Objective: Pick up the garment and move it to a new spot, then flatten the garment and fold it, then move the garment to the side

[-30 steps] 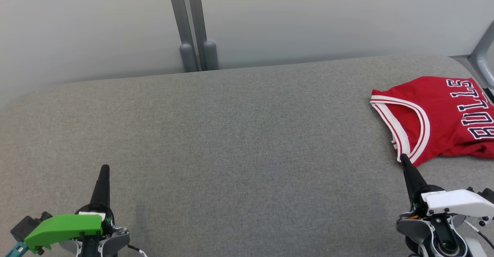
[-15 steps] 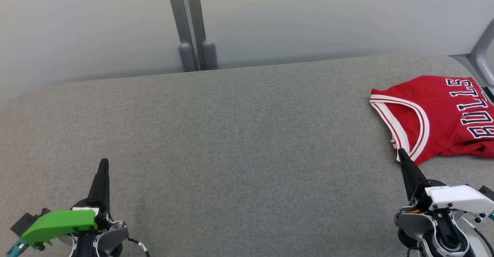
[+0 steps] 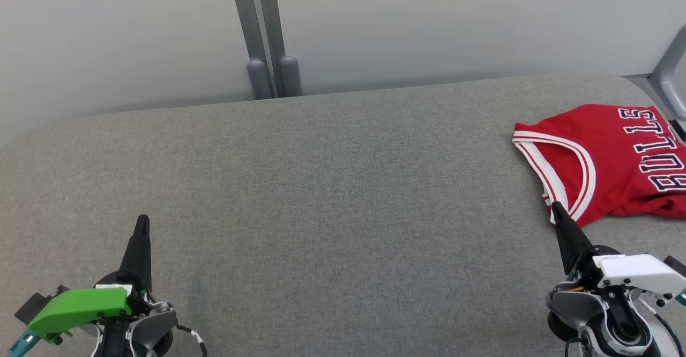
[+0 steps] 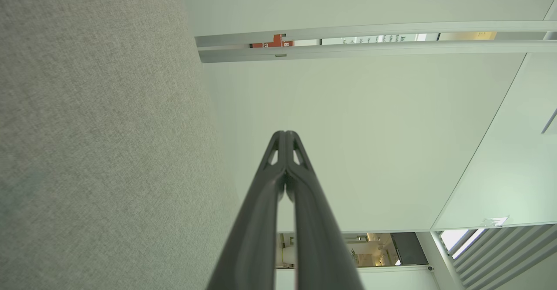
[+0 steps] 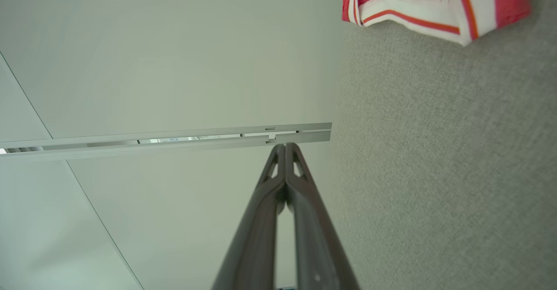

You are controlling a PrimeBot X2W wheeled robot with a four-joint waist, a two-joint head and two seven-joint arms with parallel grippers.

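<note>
A red basketball jersey (image 3: pixel 611 158) with white trim and "BULLS" lettering lies folded at the far right of the grey cushioned surface (image 3: pixel 332 185). Its white-edged corner also appears in the right wrist view as the jersey (image 5: pixel 431 2), near the top. My right gripper (image 3: pixel 555 207) is shut and empty, its tip overlapping the jersey's near edge in the head view. The same gripper (image 5: pixel 285 147) shows its two fingers pressed together. My left gripper (image 3: pixel 142 220) is shut and empty at the lower left, far from the jersey; the left gripper (image 4: pixel 285 134) holds nothing.
A pale wall with a grey double post (image 3: pixel 265 35) rises behind the cushion's far edge. A grey frame piece (image 3: pixel 667 73) stands at the right edge beside the jersey. The cushion's wide middle is bare fabric.
Both grippers have crept slightly upward in the head view, and their wrist housings have risen slightly too. The jersey lies as it did.
</note>
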